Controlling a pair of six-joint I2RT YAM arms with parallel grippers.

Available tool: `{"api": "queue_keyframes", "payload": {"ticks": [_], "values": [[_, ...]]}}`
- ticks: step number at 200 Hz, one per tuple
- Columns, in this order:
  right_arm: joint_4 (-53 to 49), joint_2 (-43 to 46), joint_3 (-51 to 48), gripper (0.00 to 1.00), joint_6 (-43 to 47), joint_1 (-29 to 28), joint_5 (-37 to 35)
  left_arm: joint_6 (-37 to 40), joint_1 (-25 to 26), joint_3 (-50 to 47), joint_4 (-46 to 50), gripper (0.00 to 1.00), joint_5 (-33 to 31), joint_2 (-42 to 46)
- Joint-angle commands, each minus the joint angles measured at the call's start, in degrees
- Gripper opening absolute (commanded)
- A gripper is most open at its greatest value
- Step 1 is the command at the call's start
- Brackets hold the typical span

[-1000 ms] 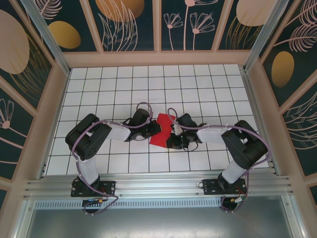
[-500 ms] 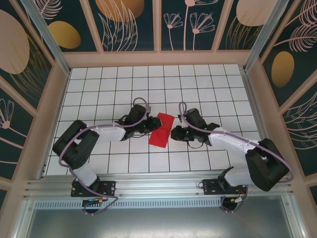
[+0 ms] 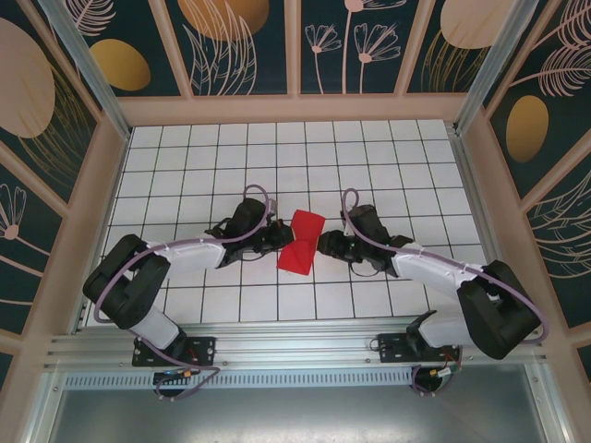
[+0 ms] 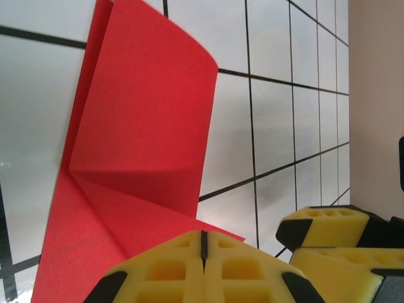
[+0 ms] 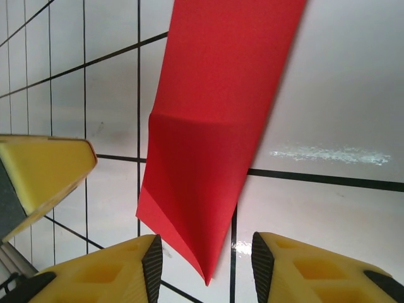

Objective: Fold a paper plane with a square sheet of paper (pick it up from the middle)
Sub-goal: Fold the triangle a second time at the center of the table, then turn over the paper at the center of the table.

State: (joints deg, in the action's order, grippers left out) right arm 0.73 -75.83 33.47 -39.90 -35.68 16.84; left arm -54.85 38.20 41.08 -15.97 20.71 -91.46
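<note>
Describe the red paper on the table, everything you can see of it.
The red paper is thin, plain and matte, folded into a narrow shape waisted in the middle, creases meeting there, one flap curling up off the white tiled table. It lies mid-table between the arms. One edge reaches the shut left gripper; whether it is pinched is unclear. Its pointed tip sits between the fingers of the open right gripper, apparently untouched.

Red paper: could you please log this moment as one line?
paper: red, creased, part-folded | left hand: shut at paper's edge, grip unclear | right hand: open, astride paper's corner
</note>
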Motion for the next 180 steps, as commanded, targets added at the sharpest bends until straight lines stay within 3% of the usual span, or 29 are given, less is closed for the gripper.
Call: {"api": "queue_keyframes", "payload": {"ticks": [1,23,114,180], "values": [[2.72,-2.16,0.75,0.48,-1.11,-0.36,1.28,0.83,-0.14,0.12,-1.14,0.03,3.25,-2.99],[2.69,-4.23,1.72,0.53,-0.77,-1.11,1.35,0.40,-0.06,1.47,-2.67,0.03,4.60,-5.77],[4.31,-7.81,2.56,0.56,-1.43,-1.94,1.72,0.06,0.25,6.39,-2.02,0.05,3.66,-14.89],[6.02,-12.40,4.65,0.49,-3.91,-1.94,1.96,0.00,0.28,3.84,-2.87,0.08,3.02,-13.22]]}}
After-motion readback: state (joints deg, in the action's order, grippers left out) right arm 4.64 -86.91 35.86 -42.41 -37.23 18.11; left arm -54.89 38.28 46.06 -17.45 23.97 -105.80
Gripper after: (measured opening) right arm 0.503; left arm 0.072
